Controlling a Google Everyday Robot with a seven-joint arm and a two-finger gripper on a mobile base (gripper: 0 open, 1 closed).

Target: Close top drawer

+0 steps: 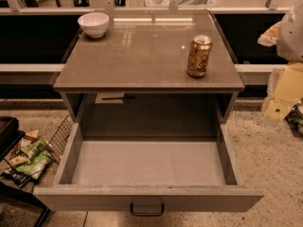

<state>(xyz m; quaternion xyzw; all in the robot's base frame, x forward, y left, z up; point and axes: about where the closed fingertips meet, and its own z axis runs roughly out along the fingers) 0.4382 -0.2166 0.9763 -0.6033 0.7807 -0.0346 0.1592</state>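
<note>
Facing you at the bottom edge, the top drawer (94, 200) stands pulled far out of its cabinet. It is a wide, deep box of matte grey with a flat, plain front and a small dark loop handle (147, 210) at the centre. The inside is bare and smooth. To your left, crinkled snack packets (31, 156) lie beside a black wire rack (60, 135), and the floor (265, 145) is speckled stone.

Behind the drawer the cabinet cavity is dark, with a pale label (110, 97) at its upper left. The countertop (137, 56) is glossy grey-brown and mirrors the ceiling lights. A gold can (199, 56) stands upright near its right edge, and a round white bowl (93, 23) sits at the far left corner.

At the right border you see a pale rounded shape (291, 32), possibly part of the arm. The right gripper is in frame there, and it is fully open.
</note>
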